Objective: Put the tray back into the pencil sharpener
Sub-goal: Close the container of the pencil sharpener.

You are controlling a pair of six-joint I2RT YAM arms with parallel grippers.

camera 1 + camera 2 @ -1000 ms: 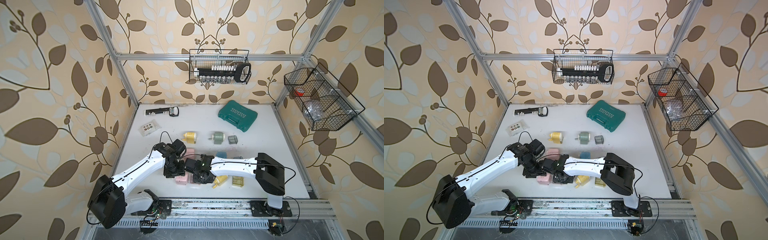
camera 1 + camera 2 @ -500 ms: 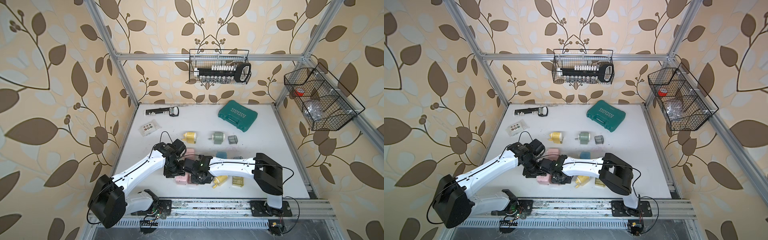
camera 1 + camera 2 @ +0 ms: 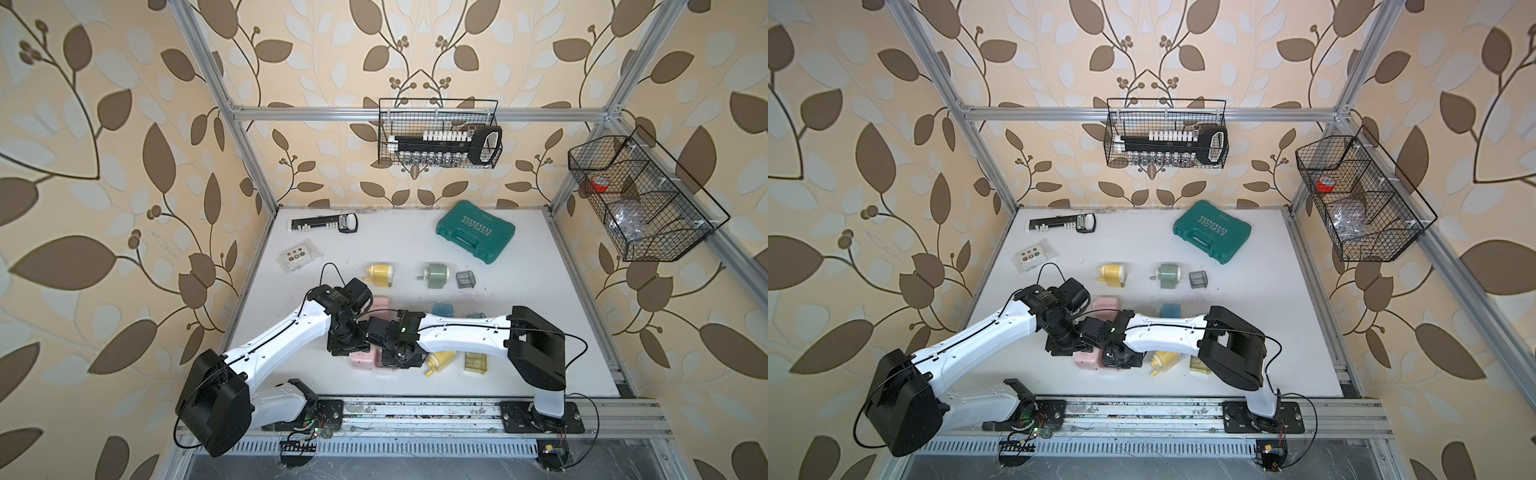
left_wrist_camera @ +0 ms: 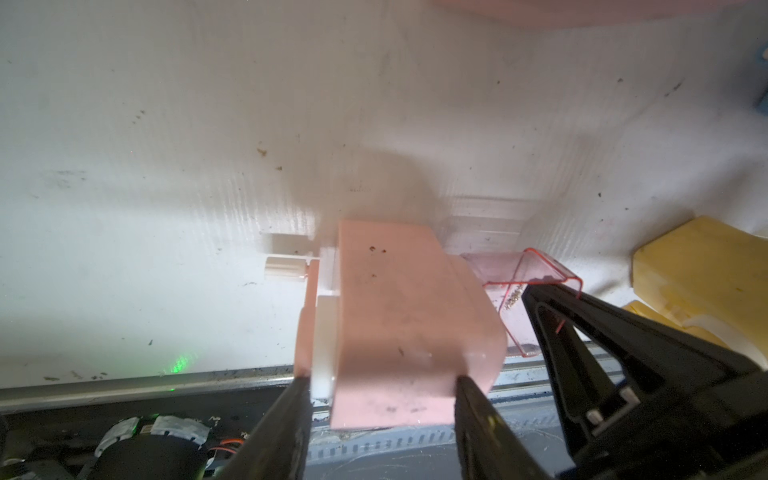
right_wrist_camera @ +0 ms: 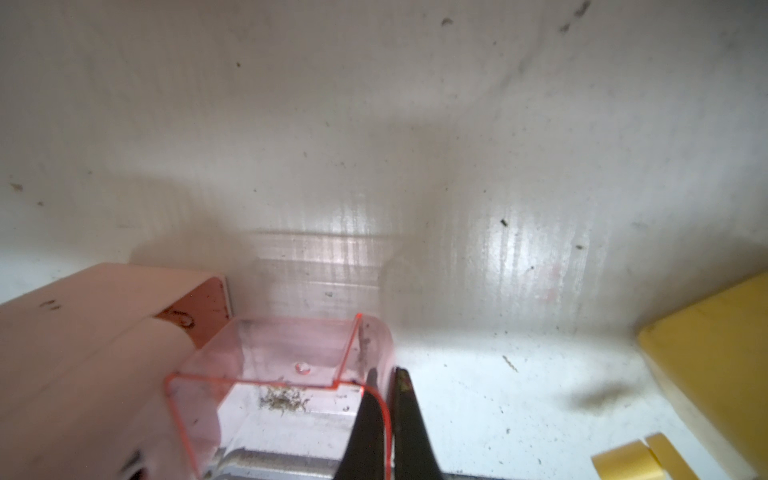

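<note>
Gripping the sharpener (image 4: 399, 316) on 2 sides, the left gripper (image 4: 380, 384) holds it; the right gripper (image 5: 384, 374) pinches 1 wall of the tray (image 5: 270, 361) jutting from it.

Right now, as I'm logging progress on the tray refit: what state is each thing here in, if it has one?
Pink plastic pencil sharpener: gripped on both sides, tray not seated.
Clear pink plastic tray: at the sharpener's opening, mostly outside, a few shavings inside.
Left gripper: shut on the sharpener.
Right gripper: shut on the tray's wall.
Teal plastic case: closed.
Green plastic pencil sharpener: grey tray out, beside it.
</note>
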